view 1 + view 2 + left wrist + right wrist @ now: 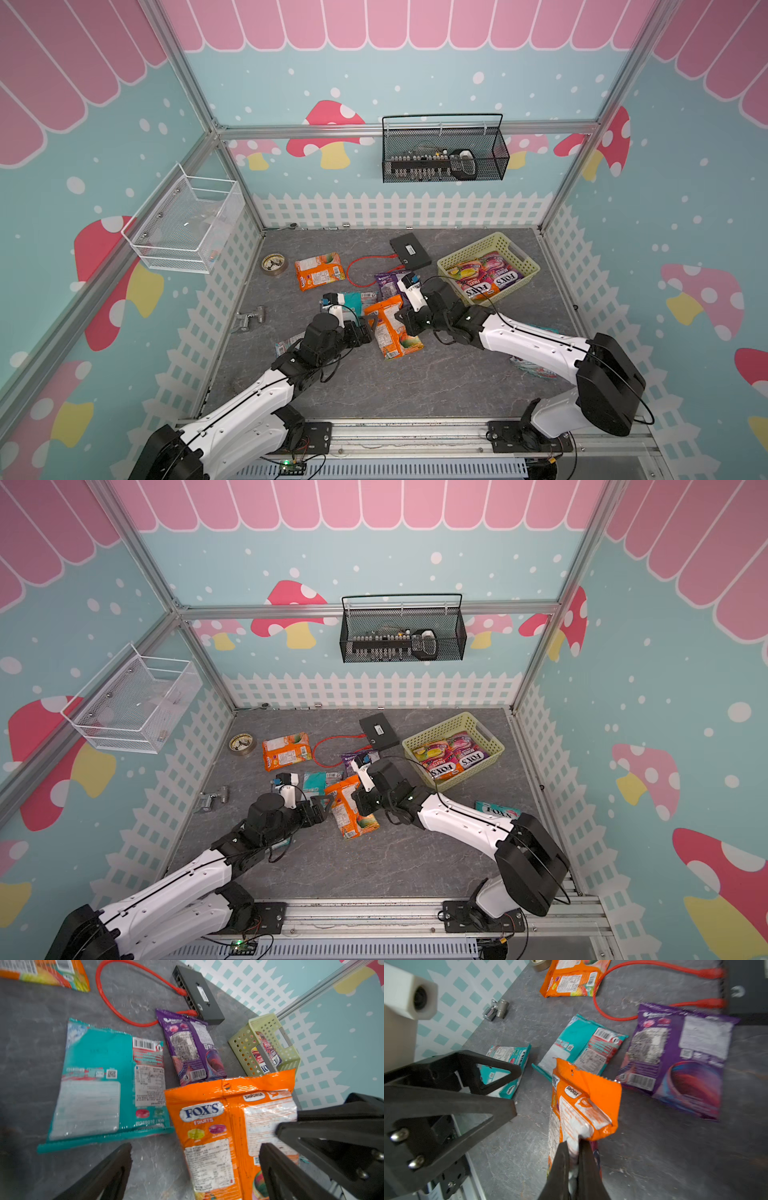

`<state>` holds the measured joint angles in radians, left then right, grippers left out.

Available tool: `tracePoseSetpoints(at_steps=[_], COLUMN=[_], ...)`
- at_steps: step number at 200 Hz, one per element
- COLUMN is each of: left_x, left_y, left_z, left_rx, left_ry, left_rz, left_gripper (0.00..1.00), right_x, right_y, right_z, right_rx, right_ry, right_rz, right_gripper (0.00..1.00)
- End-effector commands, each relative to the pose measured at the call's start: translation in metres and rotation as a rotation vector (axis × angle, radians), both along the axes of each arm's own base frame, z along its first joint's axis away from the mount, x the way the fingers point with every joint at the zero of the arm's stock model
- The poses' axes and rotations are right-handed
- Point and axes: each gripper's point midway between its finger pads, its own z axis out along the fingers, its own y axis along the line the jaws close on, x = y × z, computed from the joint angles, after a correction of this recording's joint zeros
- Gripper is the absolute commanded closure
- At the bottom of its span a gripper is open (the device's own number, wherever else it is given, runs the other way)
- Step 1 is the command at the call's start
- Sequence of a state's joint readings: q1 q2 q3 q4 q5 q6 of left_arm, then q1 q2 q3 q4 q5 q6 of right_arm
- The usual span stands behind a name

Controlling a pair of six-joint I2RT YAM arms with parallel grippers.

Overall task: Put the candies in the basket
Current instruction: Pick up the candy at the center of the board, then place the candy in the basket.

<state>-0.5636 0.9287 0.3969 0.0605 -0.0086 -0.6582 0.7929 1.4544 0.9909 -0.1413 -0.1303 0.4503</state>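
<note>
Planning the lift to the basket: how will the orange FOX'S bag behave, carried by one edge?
Probably floppy: the orange FOX'S bag creases and folds over where the right pincer pinches it. Its glossy film may slip from that pinch. Its wrinkled, bulging body suggests loose contents that could shift.

Teal walls (415, 83) printed with mushrooms (328, 120) and a white picket fence (399, 210) are enclosing a grey marbled floor (395, 386), aluminium posts (183, 70) framing the corners.
</note>
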Motion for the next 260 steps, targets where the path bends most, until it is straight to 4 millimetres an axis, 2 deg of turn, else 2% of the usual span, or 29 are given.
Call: tracePoseSetpoints(at_steps=[1,35,65,97,113,137,165,188,205,239,251,256,260], left_x=[0.015,0.016,0.010,0.004,0.004,0.003,0.002,0.002,0.003,0.004,0.006,0.007,0.008], left_y=[-0.004,-0.015,-0.015,-0.021,-0.021,-0.021,-0.024,-0.024,-0.024,-0.024,-0.022,-0.020,-0.020], left_z=[0.019,0.026,0.019,0.023,0.023,0.022,0.022,0.021,0.020,0.018,0.016,0.014,0.013], left_rx=[0.036,0.066,0.074,0.048,0.046,0.048,0.047,0.051,0.053,0.062,0.068,0.074,0.077], left_ry=[-0.142,-0.279,-0.325,-0.351,-0.352,-0.353,-0.360,-0.360,-0.358,-0.352,-0.348,-0.343,-0.338], left_rz=[-0.025,-0.111,-0.137,-0.184,-0.183,-0.185,-0.203,-0.206,-0.206,-0.201,-0.187,-0.178,-0.173], left_gripper=[0.01,0.01,0.01,0.01,0.01,0.01,0.01,0.01,0.01,0.01,0.01,0.01,0.01], right_x=[0.026,0.063,0.095,0.127,0.142,0.163,0.184,0.200,0.212,0.228,0.234,0.236,0.240], right_y=[-0.045,-0.100,-0.156,-0.202,-0.222,-0.244,-0.274,-0.291,-0.298,-0.312,-0.323,-0.326,-0.328], right_z=[0.022,0.065,0.080,0.107,0.110,0.103,0.086,0.076,0.069,0.035,0.028,0.030,0.015], right_rx=[-0.105,-0.214,-0.391,-0.429,-0.491,-0.516,-0.594,-0.637,-0.605,-0.565,-0.597,-0.609,-0.623], right_ry=[-0.070,-0.162,-0.197,-0.231,-0.232,-0.212,-0.185,-0.171,-0.167,-0.106,-0.096,-0.106,-0.082], right_rz=[-0.077,-0.198,-0.324,-0.428,-0.481,-0.515,-0.562,-0.562,-0.540,-0.463,-0.472,-0.472,-0.452], right_gripper=[1.00,1.00,1.00,1.00,1.00,1.00,1.00,1.00,1.00,1.00,1.00,1.00,1.00])
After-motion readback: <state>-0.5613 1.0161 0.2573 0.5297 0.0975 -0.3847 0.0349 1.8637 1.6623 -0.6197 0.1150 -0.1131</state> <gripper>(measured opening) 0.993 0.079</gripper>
